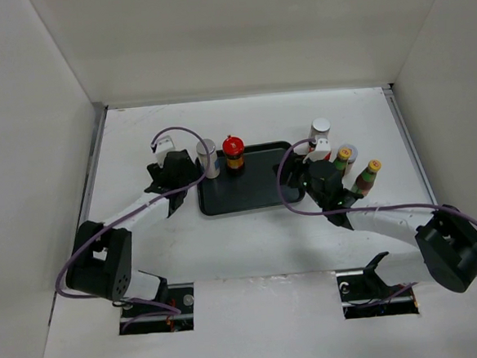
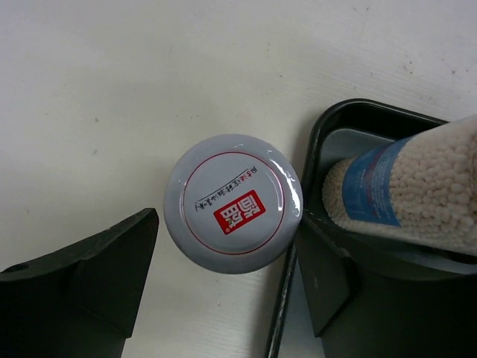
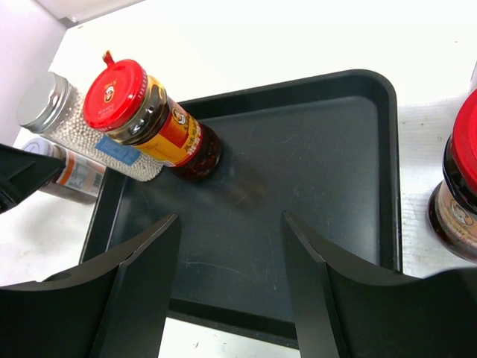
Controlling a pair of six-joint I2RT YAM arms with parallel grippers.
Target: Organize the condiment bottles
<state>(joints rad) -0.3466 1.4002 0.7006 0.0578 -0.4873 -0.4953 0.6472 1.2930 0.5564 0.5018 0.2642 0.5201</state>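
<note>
Condiment sorting, early stage: two bottles in the tray (image 1: 256, 192).
A red-capped jar (image 1: 233, 154) and silver-lidded shaker (image 3: 46, 101) stand inside, near the far edge of the tray; left gripper (image 2: 228, 224), wide, straddles a grey-capped shaker (image 2: 232, 198) just outside; right gripper (image 3: 231, 291) wide, empty; white shaker (image 1: 321, 130) and brown bottles (image 1: 345, 157) wait toward the right edge.

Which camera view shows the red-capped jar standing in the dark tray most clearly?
The right wrist view: the jar is close, with its red cap, yellow-red label and dark contents plain. The top view shows the jar small, at the far edge of the tray. The left wrist view does not show it.
</note>
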